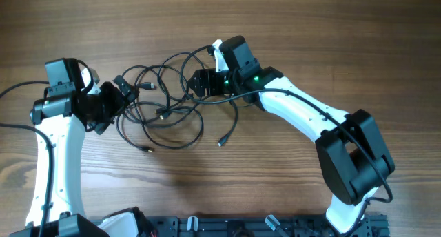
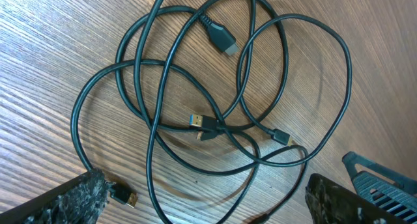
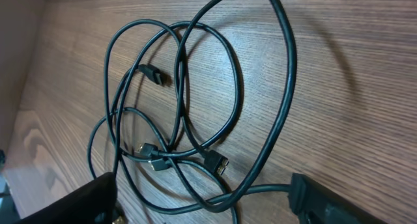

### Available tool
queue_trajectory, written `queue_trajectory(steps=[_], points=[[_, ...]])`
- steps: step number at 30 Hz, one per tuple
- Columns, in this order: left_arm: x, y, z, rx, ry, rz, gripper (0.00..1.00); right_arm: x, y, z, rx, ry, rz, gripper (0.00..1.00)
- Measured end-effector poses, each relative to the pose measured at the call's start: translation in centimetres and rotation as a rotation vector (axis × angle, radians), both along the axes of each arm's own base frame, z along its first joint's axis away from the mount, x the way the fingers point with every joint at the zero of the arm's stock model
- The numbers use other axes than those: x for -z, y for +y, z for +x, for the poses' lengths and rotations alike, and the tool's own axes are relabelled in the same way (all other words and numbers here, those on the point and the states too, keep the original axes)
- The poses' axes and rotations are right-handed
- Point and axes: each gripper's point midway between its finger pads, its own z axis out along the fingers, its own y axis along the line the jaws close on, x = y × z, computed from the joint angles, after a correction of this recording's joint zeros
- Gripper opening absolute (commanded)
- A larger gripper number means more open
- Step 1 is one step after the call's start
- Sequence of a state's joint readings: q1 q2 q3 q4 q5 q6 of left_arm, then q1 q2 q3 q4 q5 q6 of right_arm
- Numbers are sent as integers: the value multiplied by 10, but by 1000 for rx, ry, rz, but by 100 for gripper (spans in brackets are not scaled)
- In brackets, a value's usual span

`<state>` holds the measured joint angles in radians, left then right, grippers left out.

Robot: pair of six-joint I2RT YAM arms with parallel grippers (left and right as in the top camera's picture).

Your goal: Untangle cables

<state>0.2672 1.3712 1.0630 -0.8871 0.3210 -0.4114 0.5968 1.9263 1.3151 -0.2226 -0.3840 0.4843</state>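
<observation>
The cables lie as one loose black tangle on the wooden table, between my two grippers. My left gripper is at the tangle's left edge and my right gripper at its upper right. In the left wrist view the left gripper is open wide, with two strands and a small gold-tipped plug lying between its fingers. The right wrist view has the right gripper open too, and crossing cable strands run between its fingers, touching neither pad. Several plugs sit mid-tangle.
Two free cable ends trail toward the front of the table. A black rail runs along the front edge between the arm bases. The left arm's own thick wire loops off to the far left.
</observation>
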Motion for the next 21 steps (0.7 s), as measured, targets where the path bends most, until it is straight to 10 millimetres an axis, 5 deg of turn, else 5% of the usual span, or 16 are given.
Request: queue_trajectory(steps=[21], points=[[1, 0, 0, -1, 2, 2, 100, 21, 5, -7, -23, 45, -12, 67]])
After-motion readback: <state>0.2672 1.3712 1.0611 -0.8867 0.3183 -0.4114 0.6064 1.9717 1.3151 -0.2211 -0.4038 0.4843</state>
